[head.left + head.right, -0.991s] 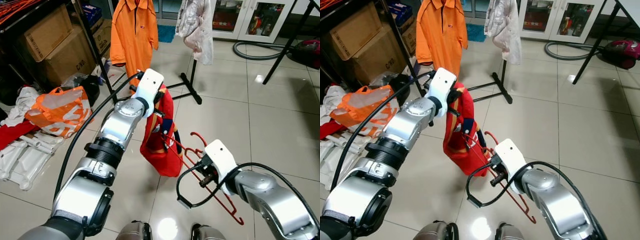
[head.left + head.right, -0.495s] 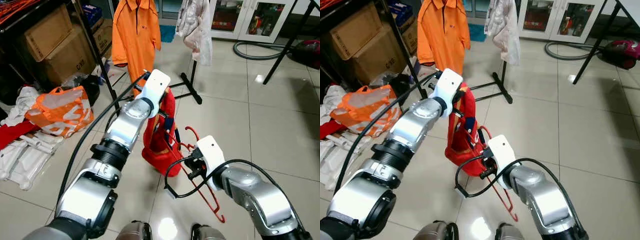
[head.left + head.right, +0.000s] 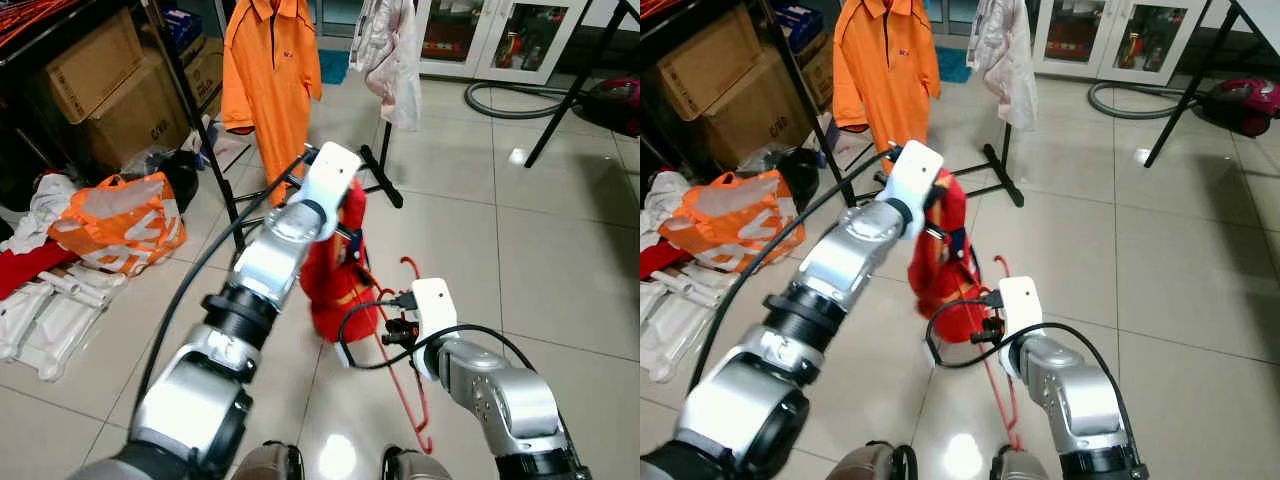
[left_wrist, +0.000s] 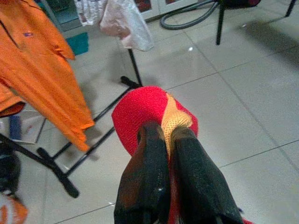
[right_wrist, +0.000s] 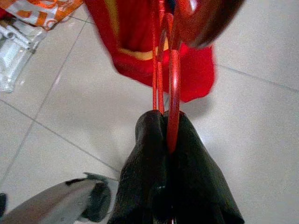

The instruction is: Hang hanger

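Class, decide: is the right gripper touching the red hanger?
Touching. The right wrist view shows the right gripper shut on the red hanger, its wire pinched between the fingers.

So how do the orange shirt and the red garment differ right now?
The orange shirt hangs spread out on the black rack; the red garment dangles bunched, pinched by the left gripper. The right gripper holds a red hanger against the red one. Both are off the floor.

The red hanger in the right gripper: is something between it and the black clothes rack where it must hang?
The red hanger is clamped in the right gripper. Between it and the black clothes rack hangs the red garment, held up by the left gripper. The rack's feet lie on the floor beyond.
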`<state>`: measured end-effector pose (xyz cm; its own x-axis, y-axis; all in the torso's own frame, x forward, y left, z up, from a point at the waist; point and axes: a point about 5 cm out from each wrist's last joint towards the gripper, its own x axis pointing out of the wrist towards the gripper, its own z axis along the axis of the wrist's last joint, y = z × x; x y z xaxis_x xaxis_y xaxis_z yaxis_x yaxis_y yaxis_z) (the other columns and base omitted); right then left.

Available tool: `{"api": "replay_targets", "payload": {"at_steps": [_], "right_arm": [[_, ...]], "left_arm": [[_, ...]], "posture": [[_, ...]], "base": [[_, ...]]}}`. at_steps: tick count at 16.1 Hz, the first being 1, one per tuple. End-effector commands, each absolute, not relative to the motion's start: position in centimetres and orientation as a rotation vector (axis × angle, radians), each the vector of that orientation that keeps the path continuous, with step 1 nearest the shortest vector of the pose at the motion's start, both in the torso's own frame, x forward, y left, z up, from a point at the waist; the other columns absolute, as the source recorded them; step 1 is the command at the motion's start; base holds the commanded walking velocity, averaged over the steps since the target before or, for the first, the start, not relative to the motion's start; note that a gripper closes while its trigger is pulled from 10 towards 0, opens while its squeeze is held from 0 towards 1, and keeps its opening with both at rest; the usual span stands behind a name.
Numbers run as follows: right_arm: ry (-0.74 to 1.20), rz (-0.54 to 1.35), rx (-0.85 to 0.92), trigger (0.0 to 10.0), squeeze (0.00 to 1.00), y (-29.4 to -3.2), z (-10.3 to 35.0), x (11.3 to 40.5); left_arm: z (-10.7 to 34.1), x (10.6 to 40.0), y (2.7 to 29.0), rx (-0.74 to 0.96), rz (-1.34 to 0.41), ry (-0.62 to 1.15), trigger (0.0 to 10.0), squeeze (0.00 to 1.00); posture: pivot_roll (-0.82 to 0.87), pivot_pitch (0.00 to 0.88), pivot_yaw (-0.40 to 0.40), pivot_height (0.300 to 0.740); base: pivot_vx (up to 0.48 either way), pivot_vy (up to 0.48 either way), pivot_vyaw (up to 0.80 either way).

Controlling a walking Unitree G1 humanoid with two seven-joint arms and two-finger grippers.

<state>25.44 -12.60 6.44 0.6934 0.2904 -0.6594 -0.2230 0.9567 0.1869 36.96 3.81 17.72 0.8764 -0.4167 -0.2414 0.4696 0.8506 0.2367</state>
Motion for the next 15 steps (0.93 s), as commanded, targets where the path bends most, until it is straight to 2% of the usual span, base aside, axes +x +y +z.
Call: {"api": "replay_targets", "payload": {"at_steps": [1,3,5,8,15], "right_arm": [[0.74,0.352,0.126,10.0,0.0,-12.0,6.9,25.5],[0.74,0.461,0.132,10.0,0.0,-10.8,7.3,25.2],[0.751,0.451,0.11,10.0,0.0,-10.3,6.8,25.7],[0.763,0.447,0.111,10.0,0.0,-10.4,6.5,26.0],[0.88,0.279,0.129,10.0,0.0,-13.8,3.0,24.3]], "left_arm": [[18.6,36.6,3.1,0.294,-0.495,0.139,10.0,0.0],[18.1,36.2,2.8,0.318,-0.512,0.142,10.0,0.0],[18.2,35.5,1.9,0.308,-0.584,0.134,10.0,0.0],[18.6,35.2,1.8,0.3,-0.608,0.137,10.0,0.0],[21.8,36.3,5.6,0.305,-0.479,0.081,10.0,0.0]], "posture": [[-0.05,0.134,0.097,0.74],[-0.05,0.133,0.099,0.74],[-0.05,0.126,0.097,0.74],[-0.06,0.114,0.092,0.74],[-0.05,0.086,0.084,0.74]], "base": [[0.0,0.0,0.0],[0.0,0.0,0.0],[0.0,0.0,0.0],[0.0,0.0,0.0],[0.0,0.0,0.0]]}}
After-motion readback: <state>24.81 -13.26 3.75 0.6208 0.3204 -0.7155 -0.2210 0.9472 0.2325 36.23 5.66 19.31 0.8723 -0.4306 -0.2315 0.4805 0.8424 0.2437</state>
